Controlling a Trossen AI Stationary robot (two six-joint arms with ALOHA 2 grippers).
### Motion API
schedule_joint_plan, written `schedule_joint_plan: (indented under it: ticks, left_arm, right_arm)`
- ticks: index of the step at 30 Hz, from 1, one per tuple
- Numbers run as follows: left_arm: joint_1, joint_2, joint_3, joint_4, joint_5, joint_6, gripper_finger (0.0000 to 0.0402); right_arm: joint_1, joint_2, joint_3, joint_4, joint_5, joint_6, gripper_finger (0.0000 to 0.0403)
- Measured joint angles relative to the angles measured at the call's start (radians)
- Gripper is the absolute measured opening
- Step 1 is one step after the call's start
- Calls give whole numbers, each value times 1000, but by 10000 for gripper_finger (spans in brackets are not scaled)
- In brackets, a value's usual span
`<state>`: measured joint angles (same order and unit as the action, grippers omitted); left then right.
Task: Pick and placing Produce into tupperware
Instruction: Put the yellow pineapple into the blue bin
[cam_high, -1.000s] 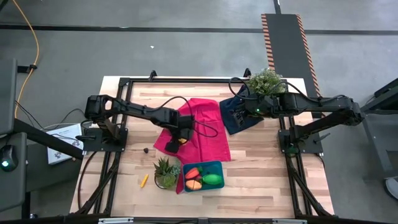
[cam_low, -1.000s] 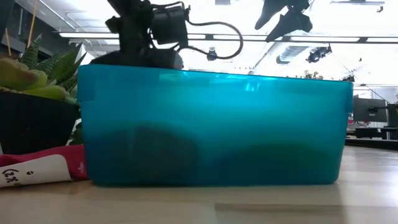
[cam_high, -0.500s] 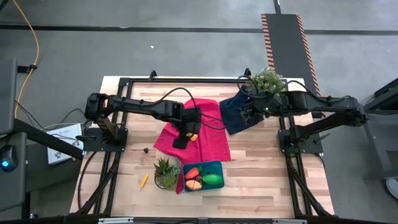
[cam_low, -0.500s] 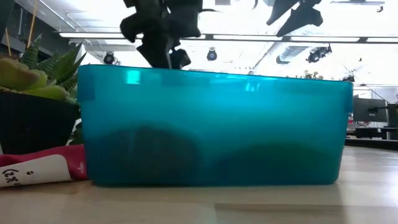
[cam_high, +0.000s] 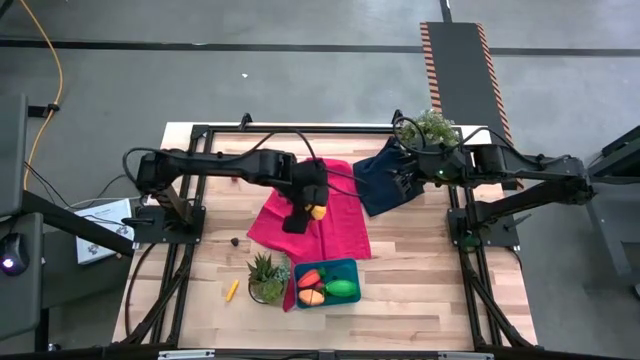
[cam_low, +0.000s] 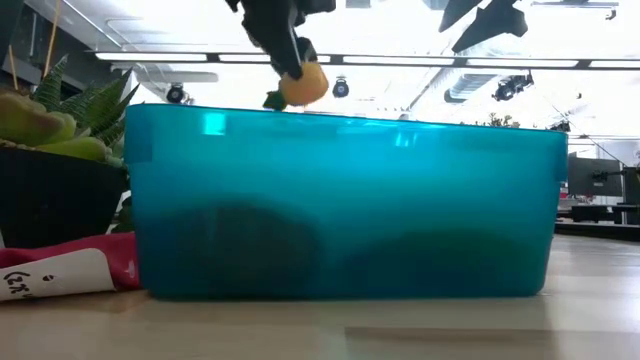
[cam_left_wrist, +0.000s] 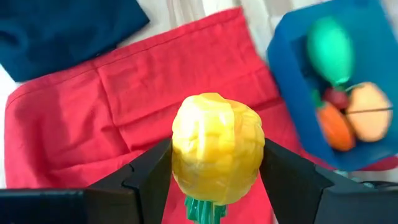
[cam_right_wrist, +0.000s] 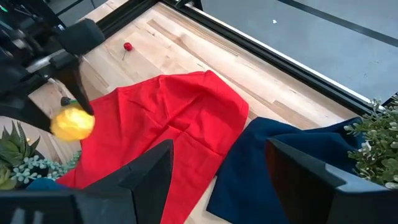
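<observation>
Since the earlier frame, the left gripper has travelled across the red cloth toward the table's centre and risen. Its fingers clamp a yellow produce piece with a green stem, held clear above the cloth. The tupperware sits at the near table edge beside a potted succulent, containing a carrot, an orange piece and a green oval. The right gripper waits, jaws wide and empty, over the navy cloth.
</observation>
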<state>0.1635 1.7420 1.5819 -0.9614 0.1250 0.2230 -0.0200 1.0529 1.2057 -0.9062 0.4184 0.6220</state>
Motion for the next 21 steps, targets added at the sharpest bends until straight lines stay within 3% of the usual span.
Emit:
schedule_joint_plan:
  ticks: [5,21]
  left_arm:
    - [0,0,66,-80,54,-23,214]
    - [0,0,219,-269,55,-12,214]
  right_arm:
    - [0,0,0,0,0,-1,243]
    - [0,0,0,1,0,34,243]
